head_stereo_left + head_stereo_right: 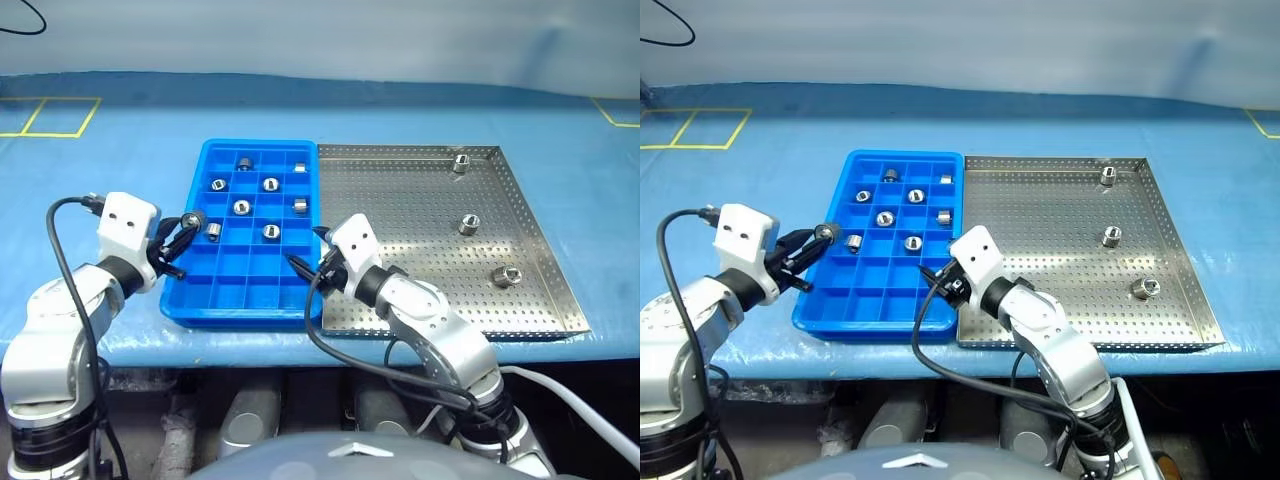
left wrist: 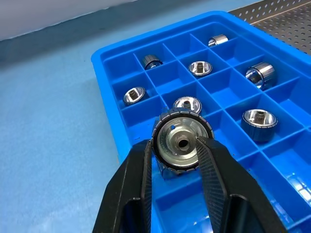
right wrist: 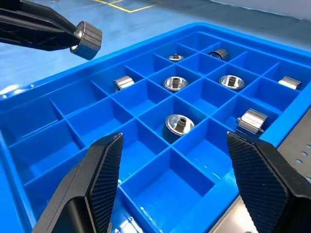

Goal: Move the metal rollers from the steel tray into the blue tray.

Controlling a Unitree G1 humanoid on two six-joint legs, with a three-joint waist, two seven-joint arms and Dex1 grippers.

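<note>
While the left gripper [image 1: 188, 222] hangs over the left rim of the blue tray [image 1: 190, 300], its fingers are clamped on one roller [image 2: 181, 141]. In the left wrist view that roller's flat face and dark centre hole look straight back at the camera, so its short axis runs along the fingers, pointing toward about 2 o'clock across the tray in the head view.

To finish this drop well, I judge the gripper should move over an empty cell, tip the nose down and sink low between the walls before letting go, so the roller neither rolls off nor lands on a divider.

Eight rollers [image 1: 241, 207] already sit in the far cells, some on end, some on their sides.

At the tray's near right corner, about 5 o'clock, the right gripper [image 1: 306, 262] waits with fingers wide apart and nothing between them.

Farther right, three rollers [image 1: 468, 224] stand well apart on the steel tray [image 1: 400, 300].
</note>
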